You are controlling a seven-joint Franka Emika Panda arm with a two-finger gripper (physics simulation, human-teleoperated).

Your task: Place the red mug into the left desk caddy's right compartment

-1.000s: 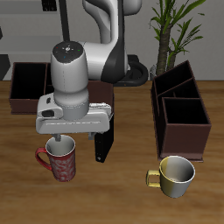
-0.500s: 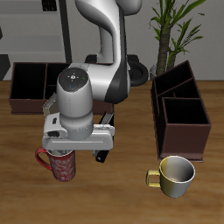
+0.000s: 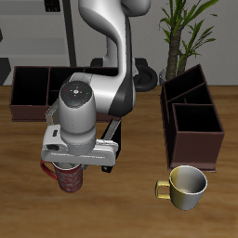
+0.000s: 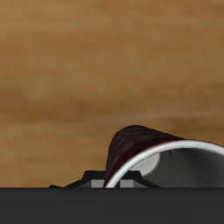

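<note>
One red mug under arm | jaws holding its rim | yellowish mug well apart

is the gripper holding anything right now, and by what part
Yes, the red mug, by its rim. The gripper is right down over the red mug, at its rim, and the wrist view shows the rim between the fingers.

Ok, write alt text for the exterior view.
A robot arm's gripper is lowered over a red mug on the left of the table, hiding its top. A cream mug sits apart, beside a dark brown desk caddy.
</note>
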